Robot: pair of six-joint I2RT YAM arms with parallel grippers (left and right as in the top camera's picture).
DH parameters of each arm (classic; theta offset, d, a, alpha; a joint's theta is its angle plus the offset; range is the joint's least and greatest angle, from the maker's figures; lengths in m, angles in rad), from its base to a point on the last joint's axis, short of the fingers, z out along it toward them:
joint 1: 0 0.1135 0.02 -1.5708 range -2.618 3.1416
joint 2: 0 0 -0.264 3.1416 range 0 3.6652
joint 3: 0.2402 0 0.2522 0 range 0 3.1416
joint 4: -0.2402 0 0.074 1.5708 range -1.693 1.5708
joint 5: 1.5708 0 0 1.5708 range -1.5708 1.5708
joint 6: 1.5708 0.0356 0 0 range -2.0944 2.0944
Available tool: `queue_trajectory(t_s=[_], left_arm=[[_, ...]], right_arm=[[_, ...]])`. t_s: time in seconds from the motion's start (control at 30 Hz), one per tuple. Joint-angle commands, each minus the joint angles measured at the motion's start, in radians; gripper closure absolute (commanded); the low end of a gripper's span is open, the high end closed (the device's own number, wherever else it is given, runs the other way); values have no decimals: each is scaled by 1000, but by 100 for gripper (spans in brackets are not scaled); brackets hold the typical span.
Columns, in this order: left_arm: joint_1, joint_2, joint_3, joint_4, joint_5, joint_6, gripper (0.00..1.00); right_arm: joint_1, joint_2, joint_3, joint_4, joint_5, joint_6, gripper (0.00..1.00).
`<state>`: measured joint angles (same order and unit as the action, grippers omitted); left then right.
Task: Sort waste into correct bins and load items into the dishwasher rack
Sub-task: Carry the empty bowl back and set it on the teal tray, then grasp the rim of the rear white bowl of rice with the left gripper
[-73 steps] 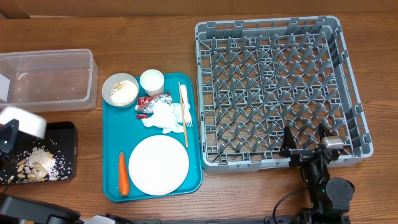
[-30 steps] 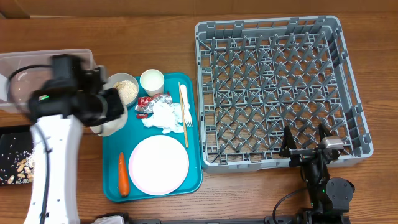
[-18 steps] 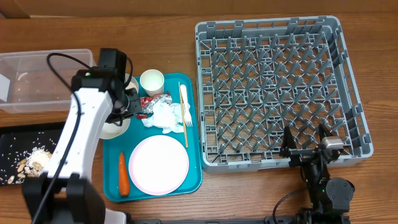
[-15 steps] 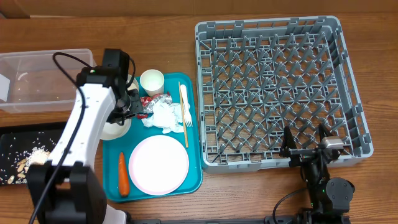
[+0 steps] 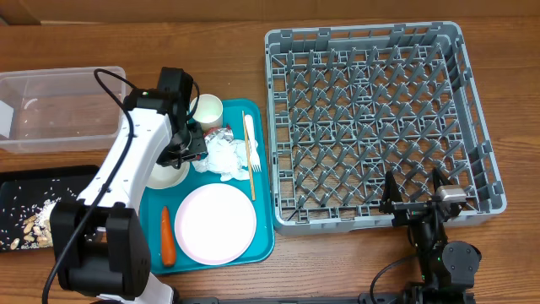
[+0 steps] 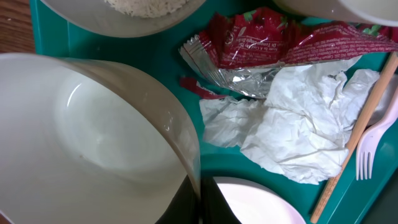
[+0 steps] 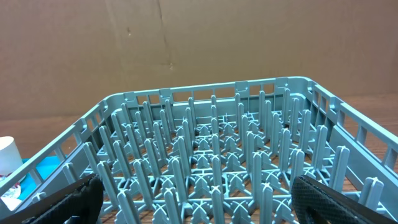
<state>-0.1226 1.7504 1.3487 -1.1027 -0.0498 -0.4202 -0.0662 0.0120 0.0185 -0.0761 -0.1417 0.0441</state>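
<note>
Black tray (image 5: 17, 190), far left of the left gripper (image 5: 186, 154): rice and nut scraps (image 5: 38, 221) lie in it. Clear tub (image 5: 63, 105), left and beyond: looks nearly empty. Left gripper: clenched on the rim of an empty white bowl (image 6: 93, 137) over the teal tray (image 5: 263, 232). Beside it and unsorted: second bowl (image 6: 149, 6) with rice, foil wrapper (image 6: 261, 50), napkin (image 6: 298, 130), carrot (image 5: 167, 235), plate (image 5: 215, 224), cup (image 5: 206, 110), fork (image 6: 373, 149), chopsticks (image 6: 357, 127). Dishwasher rack (image 5: 380, 127), well right: unloaded, so most of the task seems left to do. Right gripper (image 5: 413, 196): spread wide, holding nothing, at the rack's near wall.
</note>
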Motion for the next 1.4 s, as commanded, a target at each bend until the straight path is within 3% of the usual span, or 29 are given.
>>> queue_trajectory(t_s=[0.0,0.27,0.5,0.63,0.8,1.07,1.2,1.37], left_arm=[[-2,12,-10,8,-21,-23,96],[-2,13,-22,16,-118,-42,96],[-3,13,-53,43,-114,-41,96],[-3,13,-73,63,-114,-41,89],[-3,13,-73,77,-95,-40,91],[-2,13,-13,63,-94,-18,77],[0,13,74,75,-119,5,55],[7,14,98,177,-141,82,43]], right_arm=[[-7,-9,-10,3,9,-8,0],[-7,-9,-10,3,9,-8,0],[-7,-9,-10,3,9,-8,0],[-7,-9,-10,3,9,-8,0],[-7,-9,-10,3,9,-8,0],[-7,-9,-10,3,9,-8,0],[-7,-9,-10,3,9,-8,0],[-7,-9,-10,3,9,-8,0]])
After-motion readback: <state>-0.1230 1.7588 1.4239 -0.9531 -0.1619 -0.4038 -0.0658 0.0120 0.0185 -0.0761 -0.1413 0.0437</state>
